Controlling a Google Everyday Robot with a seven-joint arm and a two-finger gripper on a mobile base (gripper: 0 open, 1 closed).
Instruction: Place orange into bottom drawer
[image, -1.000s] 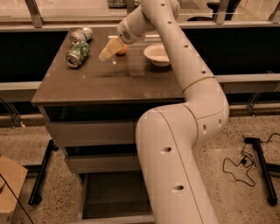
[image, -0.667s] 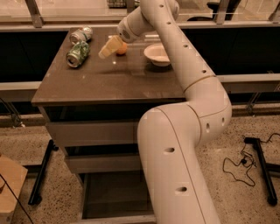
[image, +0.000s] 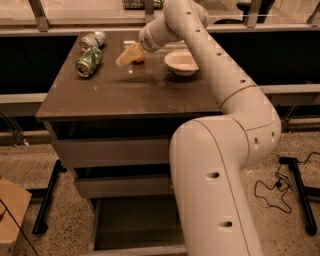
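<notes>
Gripper at the orange, far side of the tabletop.
I've got the gripper (image: 128, 55) low over the tabletop (image: 100, 95), and the orange (image: 139, 59) sits right against it on its right side, partly hidden behind it. It is not clamped on the fruit; how far it is spread, I cannot tell. Further right of the gripper stands a cream bowl (image: 181, 62); off to its left lie a crushed green can (image: 89, 61) and a silver can (image: 93, 39). Far below the gripper, the bottom drawer (image: 140, 225) stands open, dark inside.
</notes>
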